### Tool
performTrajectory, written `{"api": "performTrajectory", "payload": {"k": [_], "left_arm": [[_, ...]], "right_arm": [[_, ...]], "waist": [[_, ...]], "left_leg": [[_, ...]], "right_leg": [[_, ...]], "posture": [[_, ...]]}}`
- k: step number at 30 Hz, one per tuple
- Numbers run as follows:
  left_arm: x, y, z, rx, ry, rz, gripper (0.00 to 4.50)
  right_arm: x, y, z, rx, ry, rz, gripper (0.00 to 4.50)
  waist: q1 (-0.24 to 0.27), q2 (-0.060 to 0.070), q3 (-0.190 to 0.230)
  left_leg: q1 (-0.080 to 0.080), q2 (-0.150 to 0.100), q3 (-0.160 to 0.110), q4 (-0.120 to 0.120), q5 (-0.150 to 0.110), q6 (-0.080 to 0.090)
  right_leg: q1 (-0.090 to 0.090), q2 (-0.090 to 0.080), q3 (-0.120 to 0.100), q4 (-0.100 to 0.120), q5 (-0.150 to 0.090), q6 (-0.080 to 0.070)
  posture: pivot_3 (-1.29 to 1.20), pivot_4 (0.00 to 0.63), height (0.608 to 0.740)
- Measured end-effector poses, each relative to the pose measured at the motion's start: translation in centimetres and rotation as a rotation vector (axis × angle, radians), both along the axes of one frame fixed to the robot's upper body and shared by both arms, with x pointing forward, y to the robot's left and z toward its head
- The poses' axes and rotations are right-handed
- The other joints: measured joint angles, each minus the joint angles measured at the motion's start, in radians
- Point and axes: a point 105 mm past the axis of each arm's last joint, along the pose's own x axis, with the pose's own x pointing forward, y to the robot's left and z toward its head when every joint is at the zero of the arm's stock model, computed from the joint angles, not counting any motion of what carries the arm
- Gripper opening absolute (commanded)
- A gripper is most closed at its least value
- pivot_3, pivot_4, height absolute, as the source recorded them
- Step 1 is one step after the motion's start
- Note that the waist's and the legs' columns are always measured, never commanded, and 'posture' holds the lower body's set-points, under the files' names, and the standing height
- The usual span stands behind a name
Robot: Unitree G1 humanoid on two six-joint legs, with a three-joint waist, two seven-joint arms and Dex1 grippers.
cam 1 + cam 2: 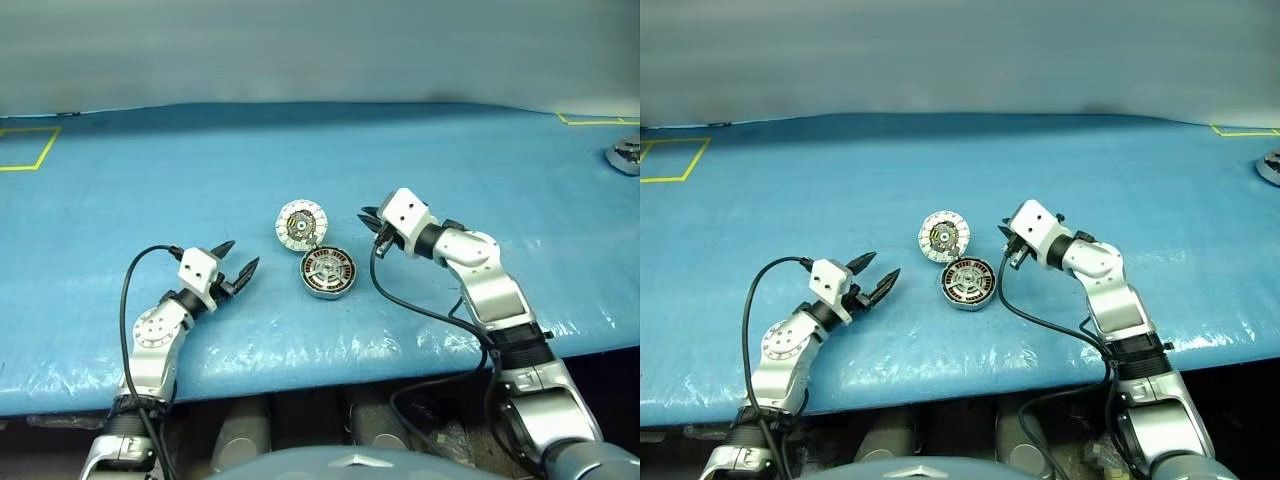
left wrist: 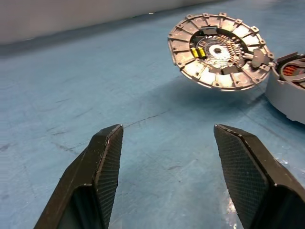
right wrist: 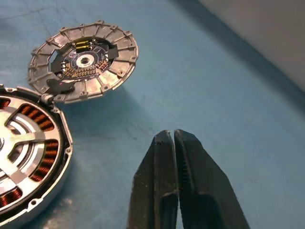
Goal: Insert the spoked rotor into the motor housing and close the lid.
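The lid (image 1: 301, 224), stiff, thin metal propped tilted on the housing (image 1: 328, 272), looks best pinched at its rim; left tool (image 1: 236, 264) apart, right tool (image 1: 372, 224) together, both empty.

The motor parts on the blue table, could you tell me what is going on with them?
The spoked rotor already sits inside the motor housing. The lid leans tilted against the housing's far rim, not yet closed. Neither arm holds anything: the left gripper is open beside the housing, and the right gripper is shut, close to the lid.
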Motion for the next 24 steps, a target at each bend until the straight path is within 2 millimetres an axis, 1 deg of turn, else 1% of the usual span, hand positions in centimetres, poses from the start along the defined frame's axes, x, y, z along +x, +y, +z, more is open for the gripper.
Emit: {"api": "performTrajectory", "payload": {"k": [3,5,8,11,13,14,16,18,21,24], "left_arm": [[1.8,0.6,0.4,-0.014,0.033,0.066,3.21],[2.9,0.3,0.8,-0.057,0.050,0.077,3.21],[4.8,-0.6,1.3,-0.120,0.086,0.070,3.21],[6.6,-1.3,1.2,-0.155,0.133,0.073,3.21],[8.0,-2.2,1.2,-0.206,0.179,0.064,3.21],[8.3,-2.5,1.4,-0.218,0.182,0.058,3.21],[8.9,-3.6,1.8,-0.298,0.211,0.009,3.21],[9.4,-4.4,2.1,-0.408,0.256,-0.039,3.21],[9.7,-4.7,2.2,-0.457,0.297,-0.075,3.21],[9.5,-4.9,1.5,-0.522,0.354,-0.104,3.21]], "right_arm": [[-0.6,-0.3,-0.9,0.001,0.029,-0.021,0.01],[-1.0,-0.5,-1.6,0.010,0.050,-0.042,0.01],[-1.8,-0.3,-2.6,0.033,0.071,-0.064,0.01],[-2.4,-0.8,-3.0,0.033,0.080,-0.088,0.01],[-2.8,-1.1,-3.1,0.037,0.078,-0.105,0.01],[-2.8,-1.0,-3.1,0.039,0.075,-0.104,0.01],[-3.0,-1.3,-2.9,0.042,0.067,-0.117,0.01],[-3.2,-1.7,-2.8,0.043,0.062,-0.135,0.01],[-3.5,-2.0,-3.0,0.044,0.067,-0.155,0.01],[-3.6,-2.3,-3.0,0.042,0.064,-0.170,0.01]], "waist": [[-0.002,0.000,0.000],[-0.001,0.000,0.000],[0.000,0.000,0.000],[0.001,0.000,0.000],[0.001,0.000,0.000],[-0.001,0.000,0.000],[-0.003,-0.001,0.000],[-0.004,-0.001,0.000],[-0.007,-0.001,0.000],[-0.007,-0.001,0.000]], "left_leg": [[0.000,0.000,0.000,0.001,0.000,0.000],[0.000,0.000,0.000,0.001,0.000,0.000],[0.000,-0.001,0.000,0.001,0.000,0.000],[0.000,-0.001,0.000,0.001,0.000,0.000],[-0.001,-0.001,-0.001,0.001,0.000,0.000],[-0.001,-0.001,-0.001,0.001,0.000,0.000],[-0.001,-0.001,-0.001,0.001,0.000,0.000],[-0.001,-0.001,-0.001,0.001,0.000,0.000],[-0.001,-0.001,-0.001,0.000,0.000,0.000],[-0.001,-0.001,-0.002,0.000,0.000,0.000]], "right_leg": [[0.001,0.000,0.000,0.000,0.000,0.000],[0.001,0.000,0.000,0.000,0.000,0.000],[0.001,0.000,0.000,-0.001,0.001,0.001],[0.001,0.000,0.000,-0.001,0.001,0.001],[0.001,0.000,-0.001,-0.001,0.001,0.001],[0.001,0.000,0.000,-0.001,0.001,0.001],[0.001,0.000,0.000,-0.002,0.001,0.002],[0.001,0.000,-0.001,-0.001,0.001,0.002],[0.001,0.000,-0.001,-0.001,0.001,0.002],[0.001,0.000,-0.001,-0.002,0.001,0.002]], "posture": [[0.00,0.150,0.740],[0.00,0.150,0.740],[0.00,0.150,0.740],[0.00,0.150,0.740],[0.00,0.150,0.740],[0.00,0.150,0.740],[0.00,0.150,0.740],[0.00,0.150,0.740],[0.00,0.150,0.740],[0.00,0.150,0.740]]}}
